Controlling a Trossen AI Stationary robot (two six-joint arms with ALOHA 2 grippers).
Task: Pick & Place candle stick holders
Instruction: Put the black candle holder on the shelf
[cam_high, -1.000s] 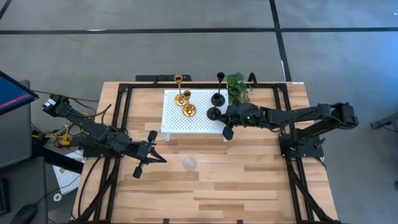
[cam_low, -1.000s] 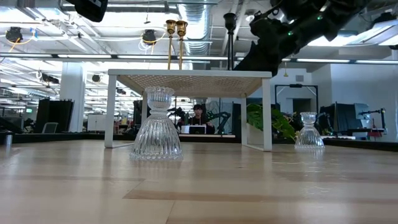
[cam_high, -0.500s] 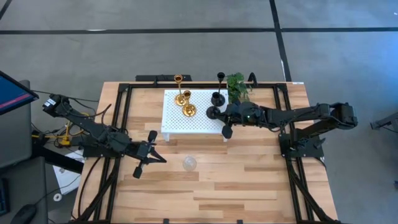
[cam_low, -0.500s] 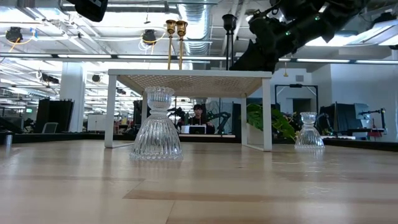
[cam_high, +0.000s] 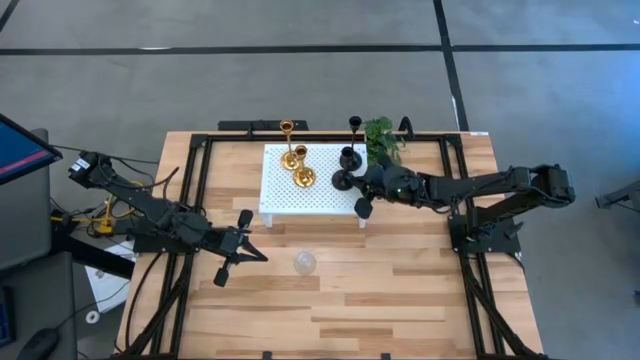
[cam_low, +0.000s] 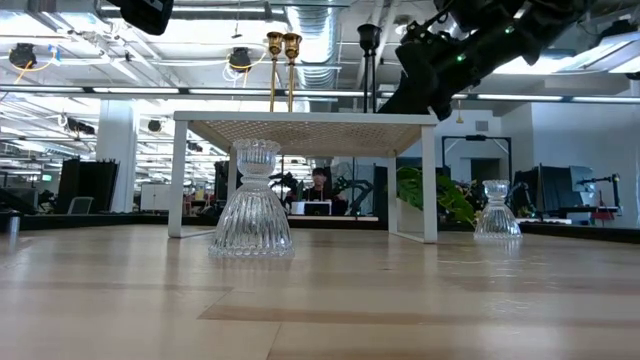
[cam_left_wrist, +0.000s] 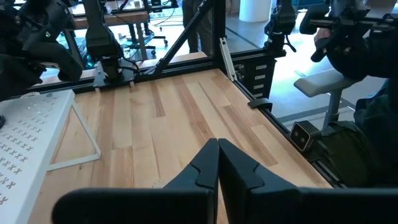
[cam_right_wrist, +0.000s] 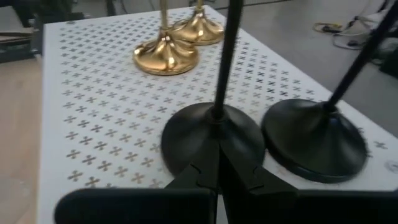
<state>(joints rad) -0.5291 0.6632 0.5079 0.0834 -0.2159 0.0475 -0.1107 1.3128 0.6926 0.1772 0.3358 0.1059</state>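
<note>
High view: right gripper (cam_high: 366, 198), fingers closed on nothing, hovers at the white perforated stand (cam_high: 290, 195) beside two black slim-stemmed candle holders (cam_high: 343, 181). Left gripper (cam_high: 236, 259) waits, closed. Clear squat glass holder (cam_high: 304, 263) remains on the table; next grasp needs opened fingers.

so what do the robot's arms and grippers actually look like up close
Both arms are dark, jointed and slim, with cabling along the left one. The right arm shows small green lights near its wrist. The left gripper and right gripper have black, angular fingers tapering to points.
</note>
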